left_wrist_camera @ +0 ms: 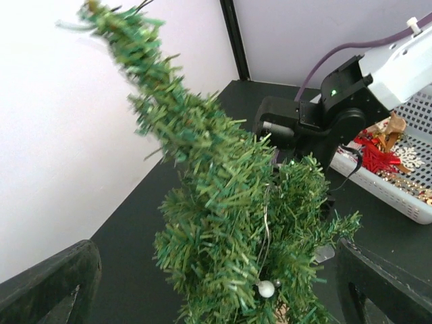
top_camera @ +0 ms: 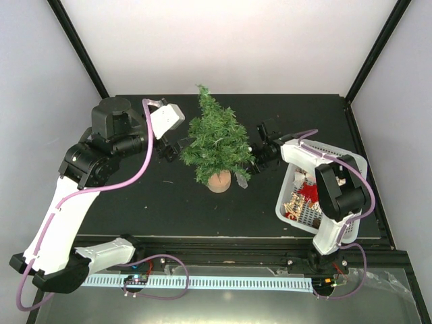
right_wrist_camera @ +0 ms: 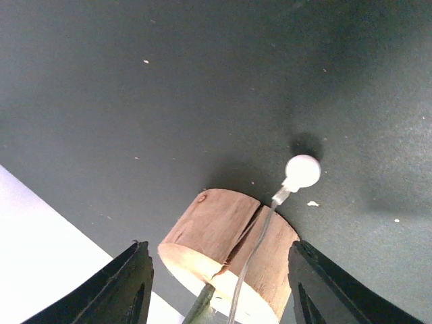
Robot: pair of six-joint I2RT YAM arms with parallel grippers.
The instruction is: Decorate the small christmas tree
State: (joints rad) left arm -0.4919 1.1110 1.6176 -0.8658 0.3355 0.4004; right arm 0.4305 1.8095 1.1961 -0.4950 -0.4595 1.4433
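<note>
The small christmas tree [top_camera: 216,140] stands mid-table on its round light-wood base [top_camera: 219,181]. My left gripper [top_camera: 173,149] is open at the tree's left side; in the left wrist view its fingers [left_wrist_camera: 47,287] stand wide on either side of the green branches [left_wrist_camera: 223,202]. My right gripper [top_camera: 259,154] is open at the tree's right side; in the right wrist view its fingers [right_wrist_camera: 128,290] straddle the wooden base [right_wrist_camera: 226,250]. A thin wire with a small white bead [right_wrist_camera: 302,171] runs down over the base. Another bead [left_wrist_camera: 266,289] hangs low in the branches.
A white mesh basket [top_camera: 354,162] with red and gold ornaments [top_camera: 305,196] sits at the right, and also shows in the left wrist view [left_wrist_camera: 405,202]. A small clear piece [top_camera: 241,179] lies beside the base. Black frame posts stand at the back corners.
</note>
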